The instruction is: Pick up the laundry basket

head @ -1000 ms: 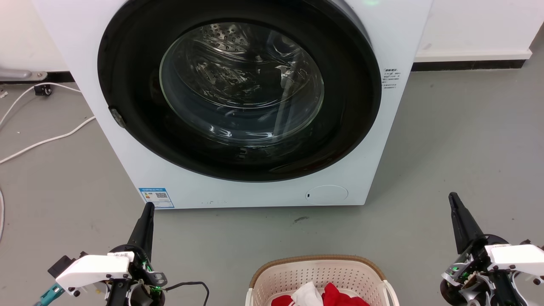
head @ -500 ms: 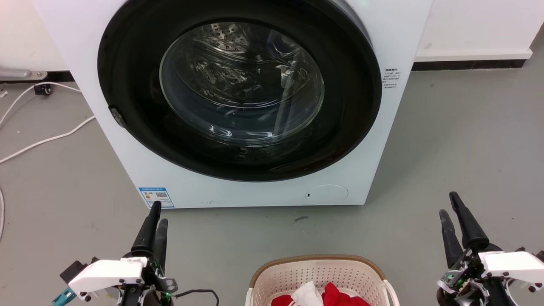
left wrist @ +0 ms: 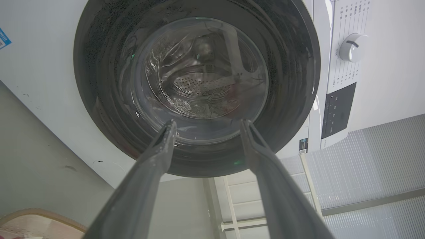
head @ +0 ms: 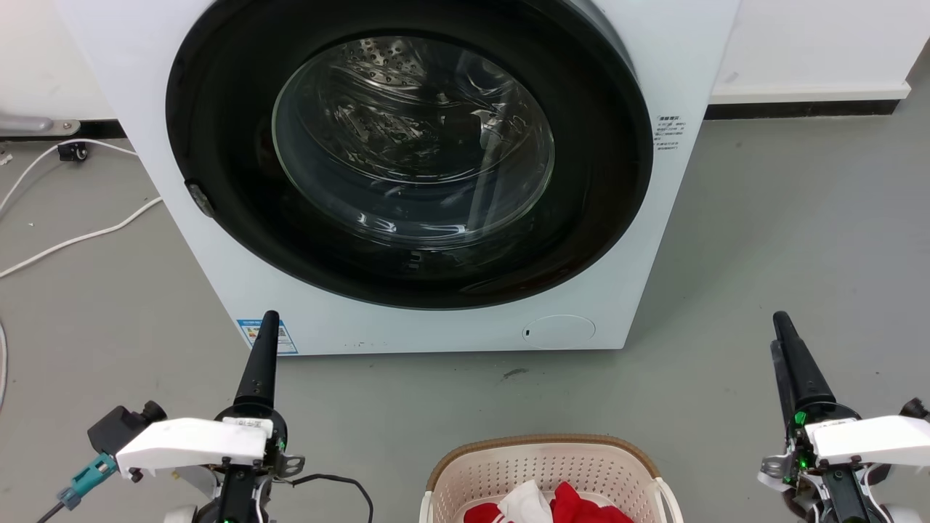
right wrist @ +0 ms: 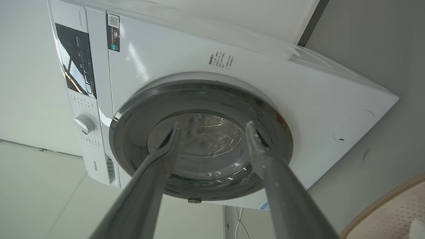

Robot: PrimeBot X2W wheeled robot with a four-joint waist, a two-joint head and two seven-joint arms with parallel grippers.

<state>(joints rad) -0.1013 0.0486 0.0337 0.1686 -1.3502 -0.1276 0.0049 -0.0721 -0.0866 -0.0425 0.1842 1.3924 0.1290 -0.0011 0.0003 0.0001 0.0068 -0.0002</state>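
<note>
The laundry basket (head: 541,441) stands upright on the grey floor (head: 799,240) at the bottom middle of my head view, mouth up, just in front of me and between my two arms. Its far brown rim runs left to right, with a white loop handle (head: 667,500) on each side. The lower edge of the view cuts off the near part, so I cannot tell for sure which way its long axis lies. Red cloth (head: 577,506) and white cloth (head: 524,500) lie inside. My left gripper (head: 269,317) hangs well to the left of the basket, touching nothing; in its wrist view the two fingers (left wrist: 146,179) stand clearly apart and hold nothing, and a corner of the basket shows at the lower left. My right gripper (head: 780,319) hangs well to the right, also empty, its fingers (right wrist: 149,179) spread apart. Both grippers point away from me toward the white washing machine (head: 654,218), which stands beyond the basket with its round glass door (head: 410,138) closed. A white cable (head: 80,240) trails over the floor to the machine's left.
</note>
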